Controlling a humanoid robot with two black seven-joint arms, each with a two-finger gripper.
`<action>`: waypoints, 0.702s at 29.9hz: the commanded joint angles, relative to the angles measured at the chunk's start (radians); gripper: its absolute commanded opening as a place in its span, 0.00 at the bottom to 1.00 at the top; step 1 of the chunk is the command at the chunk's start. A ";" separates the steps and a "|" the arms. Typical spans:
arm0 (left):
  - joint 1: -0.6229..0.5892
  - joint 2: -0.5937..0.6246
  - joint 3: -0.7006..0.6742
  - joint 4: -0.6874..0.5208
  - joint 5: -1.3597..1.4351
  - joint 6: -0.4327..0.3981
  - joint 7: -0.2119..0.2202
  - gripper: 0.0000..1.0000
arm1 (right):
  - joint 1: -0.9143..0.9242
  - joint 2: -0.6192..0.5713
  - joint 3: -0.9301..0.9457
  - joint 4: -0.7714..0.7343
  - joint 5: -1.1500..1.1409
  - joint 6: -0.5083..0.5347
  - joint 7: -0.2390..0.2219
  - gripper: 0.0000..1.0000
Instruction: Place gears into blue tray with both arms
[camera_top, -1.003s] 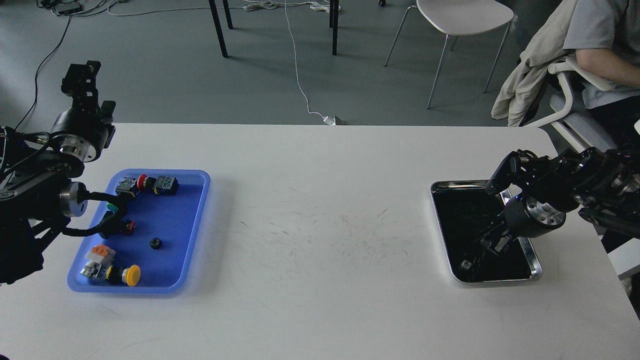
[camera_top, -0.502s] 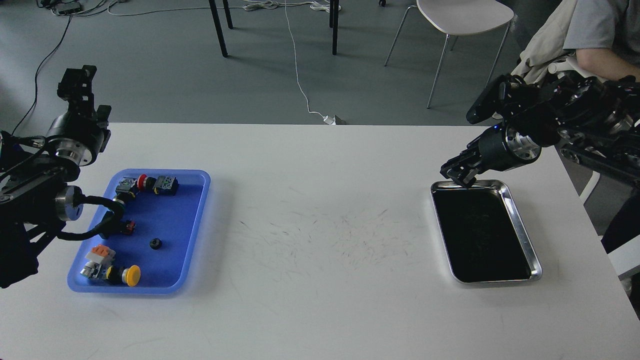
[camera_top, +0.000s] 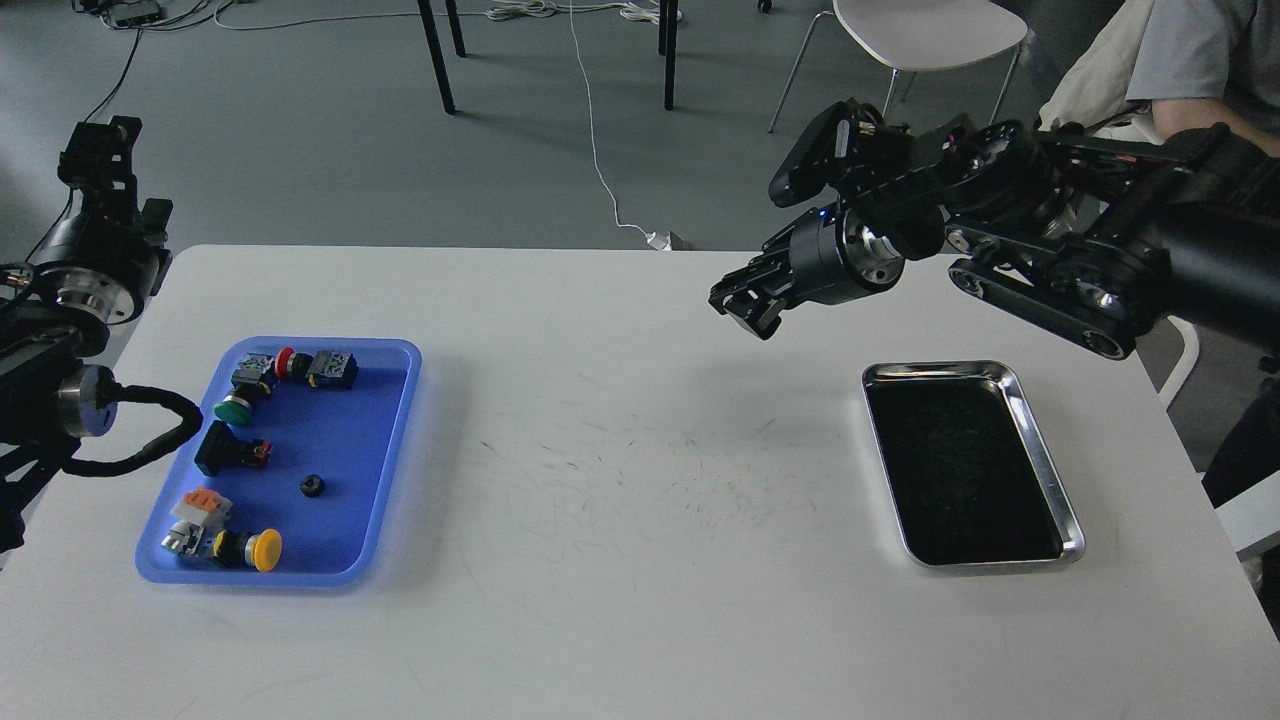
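Observation:
The blue tray (camera_top: 345, 440) lies at the table's left side. One small black gear (camera_top: 311, 486) rests on its floor, right of centre. My right gripper (camera_top: 745, 303) hangs above the table's far middle, left of the steel tray, pointing down and left. Its dark fingers sit close together, and I cannot make out whether anything is between them. My left gripper (camera_top: 98, 158) is raised beyond the table's far left corner, well clear of the blue tray. It shows from behind, so its fingers cannot be told apart.
The blue tray also holds coloured push-button switches: yellow (camera_top: 264, 550), green (camera_top: 230, 410) and red (camera_top: 284, 362). A shiny steel tray (camera_top: 1072, 520) with a dark interior lies at the right. A left-arm cable (camera_top: 150, 440) loops beside the blue tray. A seated person (camera_top: 1200, 70) is at the far right.
My right gripper rose out of the steel tray and swung up and left across the table. The left arm drew back left, off the blue tray, uncovering the green button.

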 joint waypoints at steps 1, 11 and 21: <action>0.005 0.007 0.001 -0.001 0.000 0.000 0.000 0.97 | -0.021 0.060 0.009 -0.001 0.001 -0.018 -0.011 0.01; 0.019 0.020 0.002 -0.001 0.000 0.000 0.000 0.97 | -0.096 0.152 0.031 0.003 0.001 -0.041 -0.017 0.01; 0.020 0.030 0.002 -0.001 0.000 0.000 0.000 0.97 | -0.162 0.221 0.028 -0.003 0.000 -0.044 -0.014 0.01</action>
